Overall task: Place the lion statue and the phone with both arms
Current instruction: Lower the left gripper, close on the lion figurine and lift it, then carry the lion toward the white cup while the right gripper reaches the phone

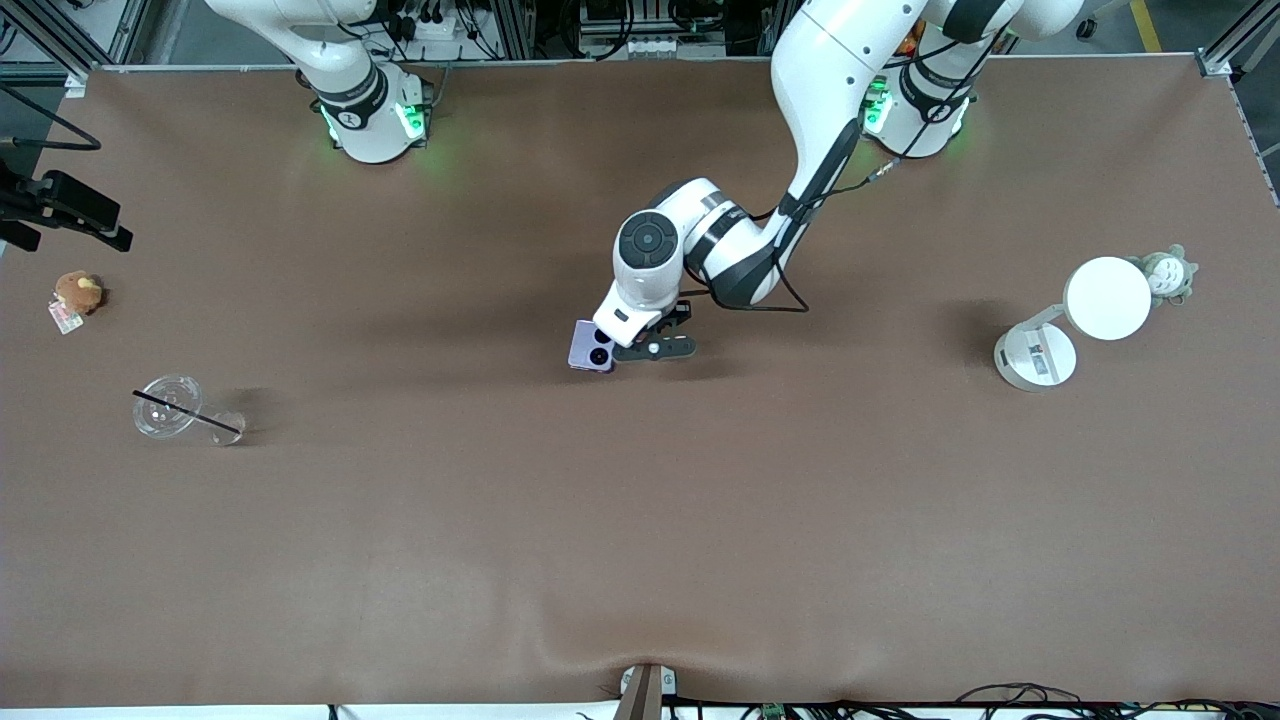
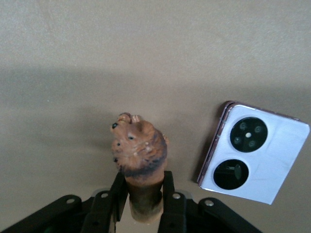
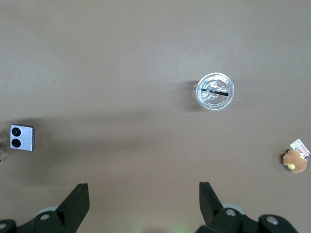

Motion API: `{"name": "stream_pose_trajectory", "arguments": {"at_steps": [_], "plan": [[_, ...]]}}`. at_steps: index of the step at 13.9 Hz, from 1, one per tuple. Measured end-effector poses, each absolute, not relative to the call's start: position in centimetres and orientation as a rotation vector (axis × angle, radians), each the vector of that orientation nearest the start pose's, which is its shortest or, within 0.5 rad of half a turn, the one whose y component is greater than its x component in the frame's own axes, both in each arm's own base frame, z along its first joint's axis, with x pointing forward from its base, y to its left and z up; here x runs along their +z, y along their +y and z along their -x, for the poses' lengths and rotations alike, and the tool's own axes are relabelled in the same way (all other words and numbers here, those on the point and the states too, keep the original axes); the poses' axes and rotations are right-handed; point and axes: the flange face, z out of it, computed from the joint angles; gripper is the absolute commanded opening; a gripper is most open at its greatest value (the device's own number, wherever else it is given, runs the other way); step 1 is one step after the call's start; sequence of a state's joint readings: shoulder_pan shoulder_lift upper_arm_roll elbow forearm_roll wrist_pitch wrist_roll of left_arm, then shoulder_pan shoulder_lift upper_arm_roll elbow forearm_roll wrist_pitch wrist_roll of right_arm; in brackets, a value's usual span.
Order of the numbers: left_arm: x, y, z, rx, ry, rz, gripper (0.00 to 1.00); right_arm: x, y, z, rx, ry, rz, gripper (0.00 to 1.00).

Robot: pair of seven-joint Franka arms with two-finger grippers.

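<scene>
Lion (image 2: 140, 154) sat clamped between the fingers (image 2: 118, 194) of the left tool (image 2: 144, 201), head end sticking out past the fingertips, rear end down between the pads. Mane darker brown, muzzle paler. In the front view the lion itself was hidden under the left arm's wrist; whether it touched the counter (image 1: 640, 520) or hung just above could not be told.

Phone (image 1: 591, 347) lay flat on the counter just beside the left tool (image 1: 655, 348), camera face up, two black circles showing, toward the right arm's end from the tool. The left wrist view showed the phone (image 2: 255, 154) close to the lion but apart from it, a strip of bare counter (image 2: 146, 58) between.

Left arm reached from its base out over the middle of the counter, wrist bent down low.

Right arm waited, drawn back and held high near its own base; its tool (image 3: 144, 201) stood wide, holding nothing, looking down on bare counter (image 3: 146, 58) with the phone (image 3: 22, 137) off at one edge of the right wrist view.

Further out: clear cup (image 1: 168, 406) with a black straw, toward the right arm's end. Tan plush (image 1: 78, 292) with a tag lay farther from the front camera than the cup, near the counter's edge. At the left arm's end stood a white lamp (image 1: 1075, 325), a grey-white plush (image 1: 1166, 274) just beside its round head.
</scene>
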State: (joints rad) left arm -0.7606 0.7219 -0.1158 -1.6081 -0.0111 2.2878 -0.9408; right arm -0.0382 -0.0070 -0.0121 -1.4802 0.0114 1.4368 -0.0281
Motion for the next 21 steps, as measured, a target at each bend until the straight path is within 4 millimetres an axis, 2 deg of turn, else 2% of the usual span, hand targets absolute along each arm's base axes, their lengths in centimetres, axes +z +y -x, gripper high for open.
{"name": "stream_pose_trajectory", "arguments": {"at_steps": [3,7,10,13,15,17,19,21], "plan": [[21.3,-52.2,-45.8,0.119,-0.166,3.170,0.00,65.9,-2.6,-53.8,0.056,0.033,3.128,1.00],[24.9,-50.5,-48.1,0.058,-0.208,3.177,0.00,65.8,-2.6,-53.8,0.057,0.033,3.128,1.00],[27.0,-46.9,-50.3,0.032,-0.258,3.145,0.00,65.7,-2.5,-54.3,0.025,0.031,3.128,1.00],[29.5,-41.2,-51.2,-0.009,-0.296,3.099,0.00,64.4,-2.0,-55.6,0.019,0.017,3.116,1.00],[31.0,-37.1,-51.4,-0.019,-0.267,3.083,0.00,61.7,-0.6,-57.7,0.030,-0.011,3.081,1.00],[31.6,-32.9,-51.8,-0.012,-0.262,3.075,0.00,58.0,1.3,-60.1,0.057,-0.044,3.042,1.00],[30.4,-28.9,-52.1,-0.044,-0.221,3.096,0.00,54.1,3.4,-62.1,0.103,-0.077,3.015,1.00],[27.9,-24.7,-52.1,-0.055,-0.152,3.110,0.00,50.8,5.9,-63.5,0.135,-0.122,3.002,1.00]]}}
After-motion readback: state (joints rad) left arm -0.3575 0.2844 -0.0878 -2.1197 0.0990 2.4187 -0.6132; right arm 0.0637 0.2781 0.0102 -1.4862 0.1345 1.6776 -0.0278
